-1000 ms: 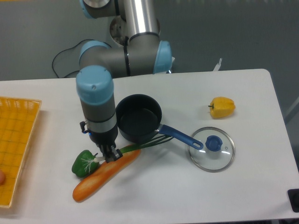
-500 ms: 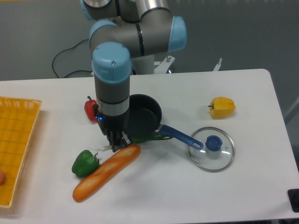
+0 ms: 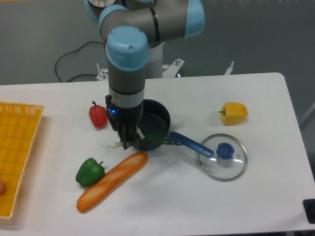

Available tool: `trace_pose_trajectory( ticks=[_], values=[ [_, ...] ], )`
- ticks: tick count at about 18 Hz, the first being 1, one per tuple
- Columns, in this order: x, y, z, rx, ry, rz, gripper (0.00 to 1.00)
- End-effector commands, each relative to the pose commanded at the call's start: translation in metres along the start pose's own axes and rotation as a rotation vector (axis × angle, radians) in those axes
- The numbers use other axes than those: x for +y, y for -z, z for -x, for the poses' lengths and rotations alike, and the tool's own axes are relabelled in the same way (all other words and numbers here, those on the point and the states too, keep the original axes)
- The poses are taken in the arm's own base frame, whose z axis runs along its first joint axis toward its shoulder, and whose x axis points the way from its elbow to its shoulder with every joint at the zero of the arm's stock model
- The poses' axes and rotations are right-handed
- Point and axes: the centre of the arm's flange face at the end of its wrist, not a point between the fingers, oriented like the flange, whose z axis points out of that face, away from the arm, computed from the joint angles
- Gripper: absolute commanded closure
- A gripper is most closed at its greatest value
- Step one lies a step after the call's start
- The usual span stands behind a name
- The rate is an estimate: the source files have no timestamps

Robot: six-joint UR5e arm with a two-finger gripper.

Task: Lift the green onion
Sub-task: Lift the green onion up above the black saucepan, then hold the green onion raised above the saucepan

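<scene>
My gripper (image 3: 127, 142) is shut on the green onion (image 3: 147, 139) near its whitish root end (image 3: 112, 145) and holds it lifted high above the table. Its dark green leaves trail to the right over the rim of the black pan (image 3: 150, 125) and its blue handle (image 3: 189, 143). Below the gripper lies the orange-brown baguette (image 3: 111, 181), apart from the onion. Part of the stalk is hidden behind the fingers.
A green bell pepper (image 3: 89, 171) sits left of the baguette, a red pepper (image 3: 98, 114) left of the pan, and a yellow pepper (image 3: 234, 112) at the right. A glass lid (image 3: 223, 157) with a blue knob lies right of the handle. A yellow basket (image 3: 15, 152) stands at the left edge.
The gripper has risen and shifted right and back, carrying the green onion off the table, away from the baguette and green pepper. The red pepper has come into view.
</scene>
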Motion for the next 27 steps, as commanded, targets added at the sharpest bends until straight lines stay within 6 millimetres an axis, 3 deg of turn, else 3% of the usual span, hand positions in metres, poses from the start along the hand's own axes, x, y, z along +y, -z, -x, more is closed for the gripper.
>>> trace_pose_trajectory(
  ticks=[18, 27],
  values=[
    [0.014, 0.039, -0.009, 0.017, 0.036, -0.053, 1.00],
    [0.014, 0.022, -0.010, 0.040, 0.027, -0.038, 1.00]
  ],
)
